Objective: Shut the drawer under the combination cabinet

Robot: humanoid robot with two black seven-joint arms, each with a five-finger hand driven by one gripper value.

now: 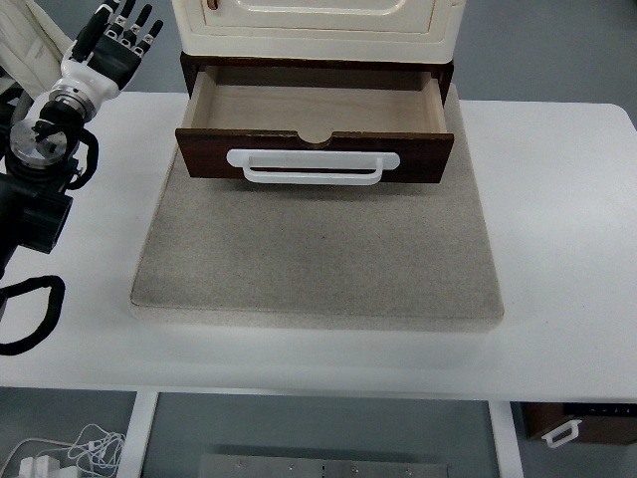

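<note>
Drawer open, 1 hand raised at the far left.
On the white table point(557, 249), a grey mat point(318, 259) carries the cream cabinet point(317, 25); its dark wooden drawer point(315, 134) stands pulled out, white handle point(313, 165) facing near. Well left of it, the left hand point(105, 50) holds nothing, fingers spread and pointing upward.

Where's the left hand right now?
Head view: the left hand is raised at the top-left, fingers spread, left of the open drawer and touching nothing.
</note>
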